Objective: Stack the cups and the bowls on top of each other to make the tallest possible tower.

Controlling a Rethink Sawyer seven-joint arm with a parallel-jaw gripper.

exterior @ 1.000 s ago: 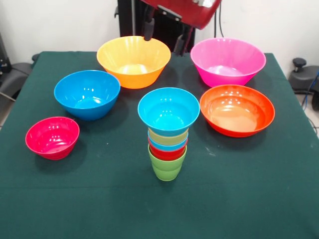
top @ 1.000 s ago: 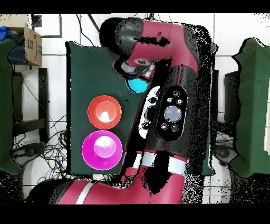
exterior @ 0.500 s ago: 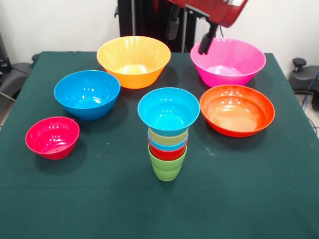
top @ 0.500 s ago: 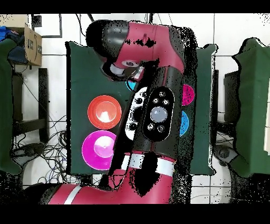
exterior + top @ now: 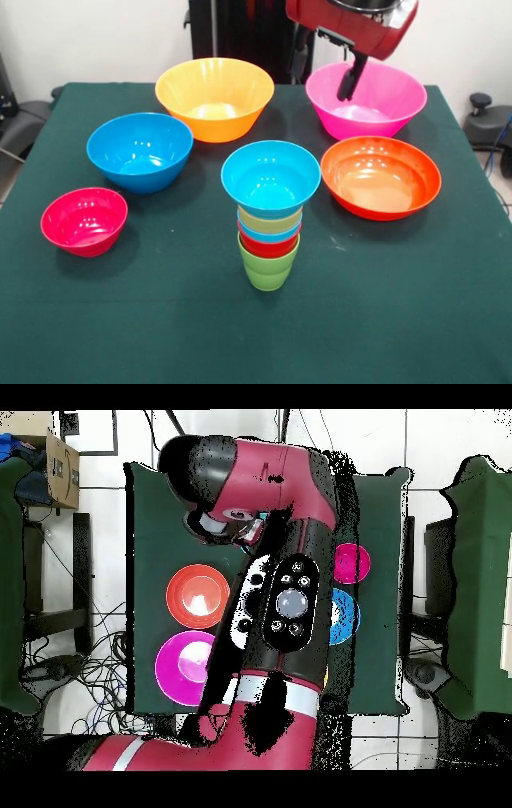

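Note:
The tower (image 5: 270,216) stands mid-table: a lime green cup (image 5: 268,270) at the base, then red, light blue and yellow cups nested in it, and a small light blue bowl (image 5: 270,178) on top. Around it sit loose bowls: yellow-orange (image 5: 214,96), pink (image 5: 366,98), red-orange (image 5: 381,176), medium blue (image 5: 140,150) and small magenta (image 5: 84,220). My gripper (image 5: 325,70) hangs open and empty high above the table beside the tower. In the overhead view the arm hides the tower; the red-orange bowl (image 5: 198,596), pink bowl (image 5: 185,667), magenta bowl (image 5: 350,563) and part of the blue bowl (image 5: 344,616) show.
The green table (image 5: 160,320) has bare cloth in front of the tower. A cardboard box (image 5: 62,469) sits off the table's corner in the overhead view. A black knob on a stand (image 5: 480,102) is beyond the table's right edge.
In the front view the gripper has swung right, from in front of the yellow-orange bowl to in front of the pink one. Overhead, the arm has shifted left, uncovering the magenta and blue bowls.

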